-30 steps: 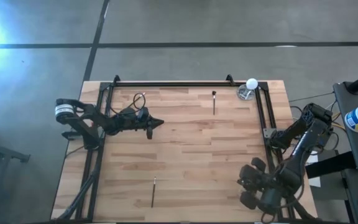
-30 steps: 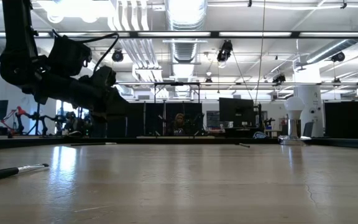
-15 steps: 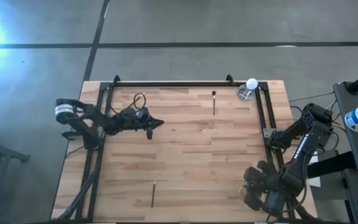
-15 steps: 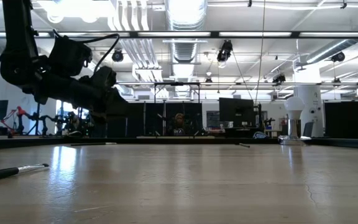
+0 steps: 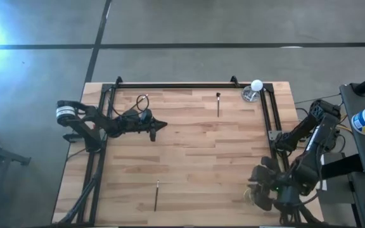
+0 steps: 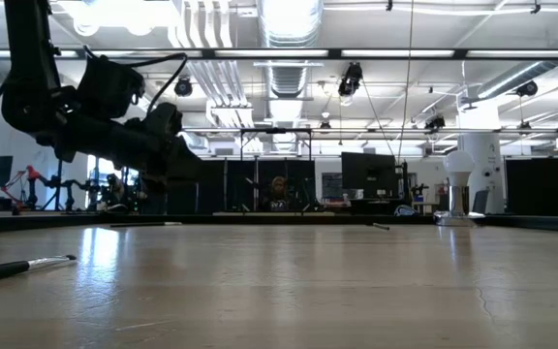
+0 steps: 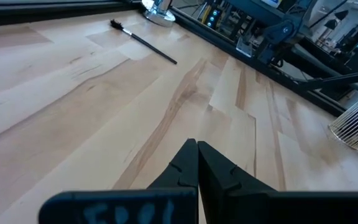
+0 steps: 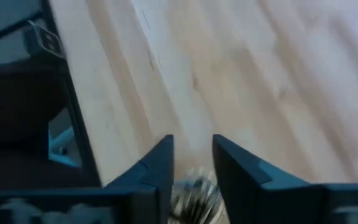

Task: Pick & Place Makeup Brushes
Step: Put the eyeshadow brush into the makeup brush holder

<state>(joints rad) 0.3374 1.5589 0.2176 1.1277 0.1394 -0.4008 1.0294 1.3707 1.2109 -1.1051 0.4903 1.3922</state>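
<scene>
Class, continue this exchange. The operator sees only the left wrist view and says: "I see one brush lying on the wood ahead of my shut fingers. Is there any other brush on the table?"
Observer: Yes. A second brush lies alone near the table edge at the bottom of the high view.
Operator: Where is the other arm's gripper?
Observer: The right gripper is at the table's corner, bottom right in the high view, far from both brushes.
Operator: Is it open?
Observer: Yes. In the right wrist view its fingers stand apart, with something pale and blurred between them that I cannot identify.
</scene>
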